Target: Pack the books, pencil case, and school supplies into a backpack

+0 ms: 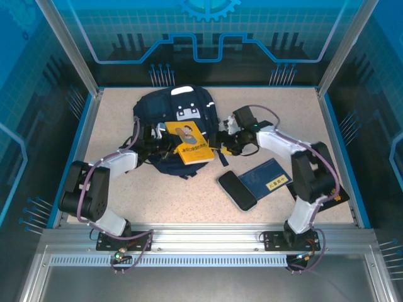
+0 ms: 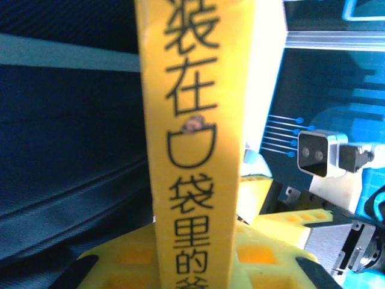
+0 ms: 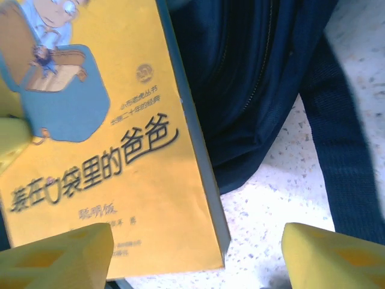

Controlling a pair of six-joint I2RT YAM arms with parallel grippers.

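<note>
The navy backpack lies at the back middle of the table. The yellow book with a cartoon figure rests tilted on its front. My left gripper is shut on the book's left edge; in the left wrist view the yellow spine runs up between its pads. My right gripper stands open at the book's right edge. In the right wrist view the book's near corner lies between its spread fingers. The dark blue book lies flat at the right.
A black pencil case lies next to the blue book, front of centre. A backpack strap trails over the speckled table near my right gripper. Blue walls ring the table.
</note>
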